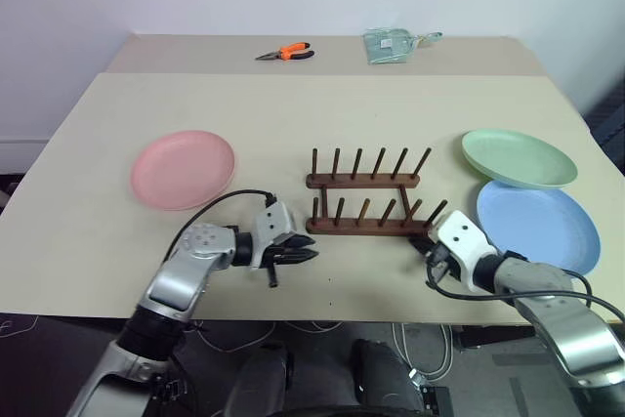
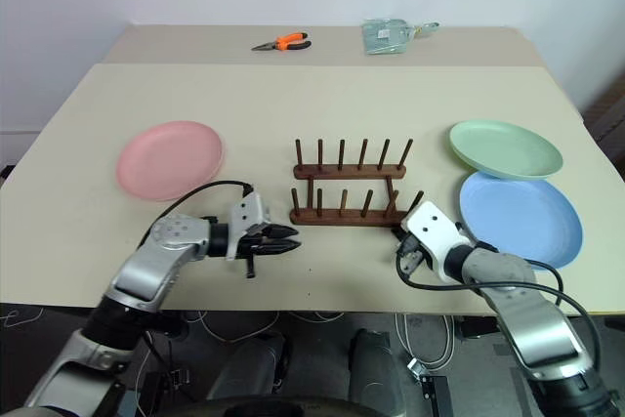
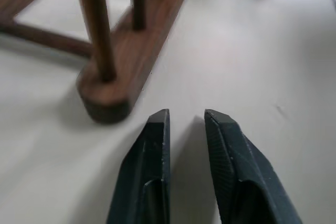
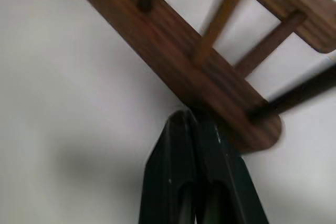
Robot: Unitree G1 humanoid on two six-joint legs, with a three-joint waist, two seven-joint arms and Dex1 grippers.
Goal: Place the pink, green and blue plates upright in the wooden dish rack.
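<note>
Beige table (image 1: 88, 241) against a white wall, rack empty.
Wooden dish rack (image 1: 366, 197) mid-table (near front edge); pink plate (image 1: 183, 169) left, green plate (image 1: 519, 158) overlapping blue plate (image 1: 537, 225) right. Left gripper (image 1: 305, 256) slightly parted, empty; right gripper (image 4: 195, 121) closed at rack's end.

The rack (image 1: 368, 194) stands mid-frame on the table (image 1: 88, 241), with a bare strip of tabletop behind it. At its lower left end the left gripper (image 3: 185, 121) is held just apart from the near rail, its 2 fingers slightly parted. The lower right end is crowded by the right gripper (image 4: 192, 119), its fingers pressed together against the rail. The pink plate (image 1: 183, 169) lies at left, well clear. The green plate (image 1: 519, 158) overlaps the blue plate (image 1: 537, 225) at right, narrowing that side.
</note>
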